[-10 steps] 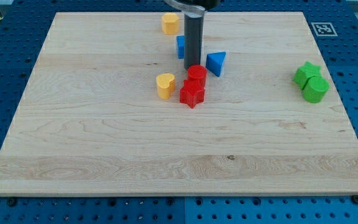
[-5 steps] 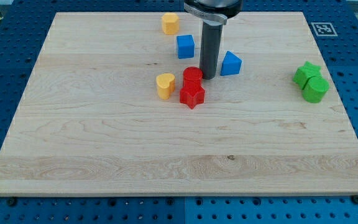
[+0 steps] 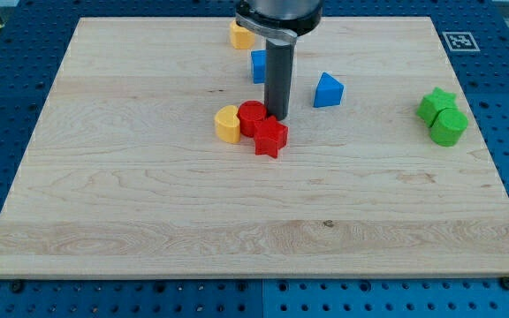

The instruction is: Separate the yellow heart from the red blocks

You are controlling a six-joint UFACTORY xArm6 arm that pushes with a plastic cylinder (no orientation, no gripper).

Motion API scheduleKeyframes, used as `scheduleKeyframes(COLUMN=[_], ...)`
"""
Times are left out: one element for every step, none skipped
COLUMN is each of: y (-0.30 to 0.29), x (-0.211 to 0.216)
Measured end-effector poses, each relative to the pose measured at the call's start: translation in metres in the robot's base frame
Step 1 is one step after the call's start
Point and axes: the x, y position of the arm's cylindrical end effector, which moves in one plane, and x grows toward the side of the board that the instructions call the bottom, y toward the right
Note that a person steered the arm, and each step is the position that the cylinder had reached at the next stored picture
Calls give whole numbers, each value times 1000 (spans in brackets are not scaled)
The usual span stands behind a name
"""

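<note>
The yellow heart (image 3: 227,124) lies near the board's middle. A red cylinder (image 3: 251,117) touches its right side. A red star (image 3: 270,137) sits just right of and below the cylinder, touching it. My tip (image 3: 277,117) stands at the cylinder's right edge, just above the star, right of the heart.
A blue cube (image 3: 258,65) is partly hidden behind the rod. A blue triangle (image 3: 328,90) lies to the tip's right. A second yellow block (image 3: 240,35) sits near the view's top edge. A green star (image 3: 436,103) and a green cylinder (image 3: 449,127) sit at the right.
My tip moved right around the red blocks, nudging the blue triangle right, then swept back left, pushing the red cylinder against the yellow heart. The heart and star shifted slightly left.
</note>
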Motion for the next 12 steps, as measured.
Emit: scheduleKeyframes(y=[-23, -61, -64, -48, -41, -41, -39, -39, -39, -41, -65, -94], x=[-33, -36, -27, -25, -16, -3, 2, 5, 21, 40, 50, 57])
